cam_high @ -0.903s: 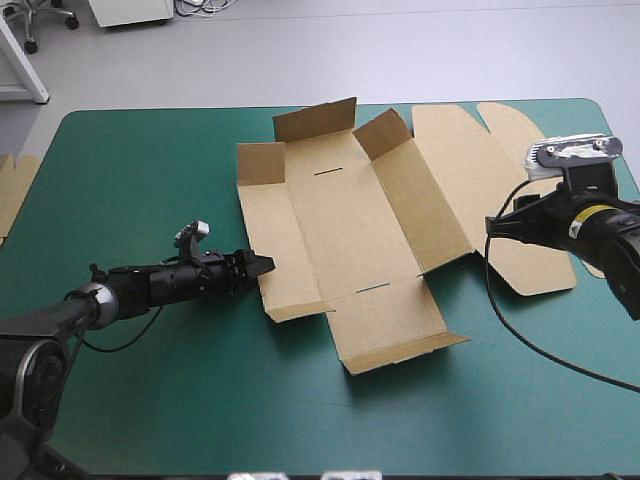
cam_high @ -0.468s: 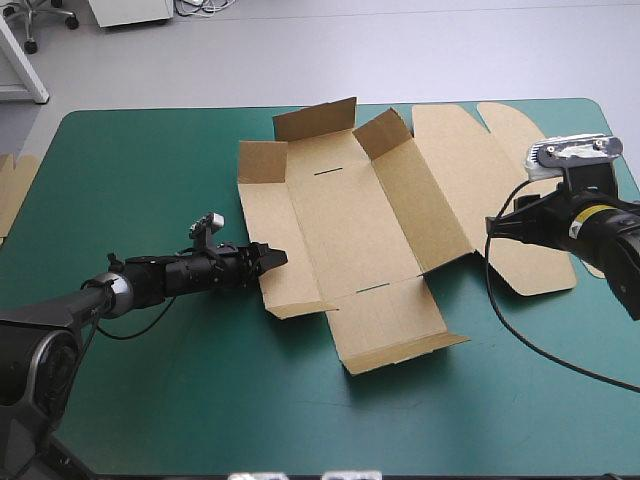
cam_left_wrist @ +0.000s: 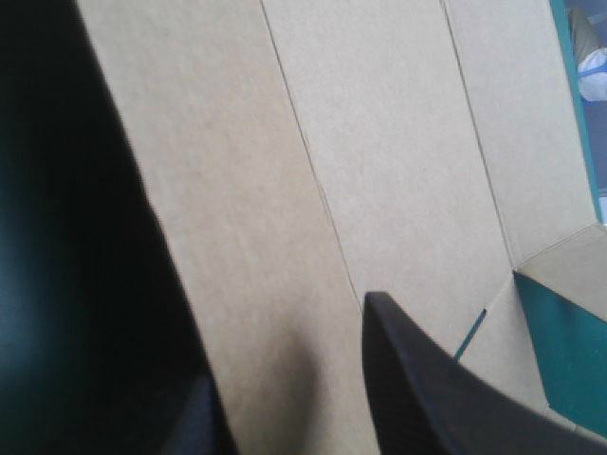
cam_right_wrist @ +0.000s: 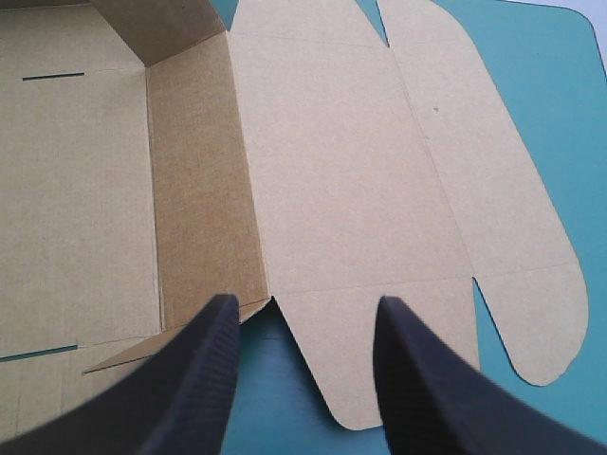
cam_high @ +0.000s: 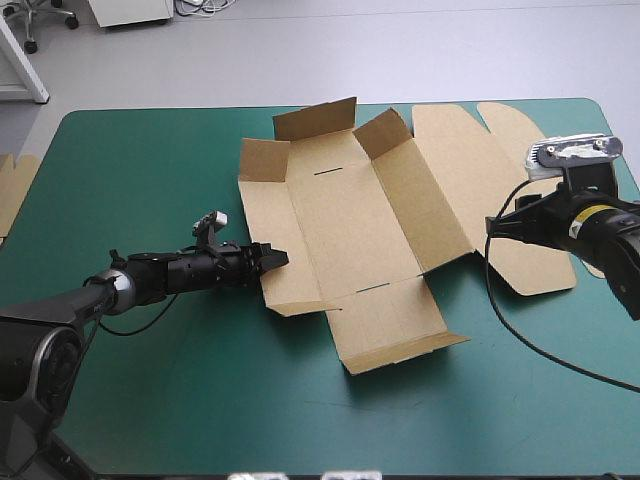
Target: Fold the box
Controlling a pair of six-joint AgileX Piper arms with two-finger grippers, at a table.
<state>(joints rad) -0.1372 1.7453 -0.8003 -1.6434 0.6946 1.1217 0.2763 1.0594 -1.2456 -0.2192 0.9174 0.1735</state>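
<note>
Purchase on the side wall is what this step appears to need. Nearest the robot, the left gripper (cam_high: 272, 259) lies low over the bench (cam_high: 140, 170). Its black fingers are apart, with the tips at the outer edge of the left wall panel (cam_high: 270, 215) of the box (cam_high: 345, 240). Its wrist view shows brown board filling the gap between them. To do the step well, the gripper should probably get one finger under that panel's edge. It should then swing the panel up along the crease rather than push sideways, since the sheet lies loose on the teal-green cover and could slide. The right gripper (cam_right_wrist: 305, 303), also spread and holding nothing, hovers over the lid's edge. Pressing down there would likely steady the sheet.

The box lies in the middle of the bench, a cut brown sheet that is mostly flat. Its near end flap (cam_high: 390, 335) lifts slightly off the cover. Beyond it the base (cam_high: 335, 205) is flat, with a thin slot (cam_high: 328, 172) toward the far end. Farthest off, two flaps (cam_high: 315, 118) stand partly raised, and the rounded lid (cam_high: 480, 160) spreads flat toward the far right corner.
</note>
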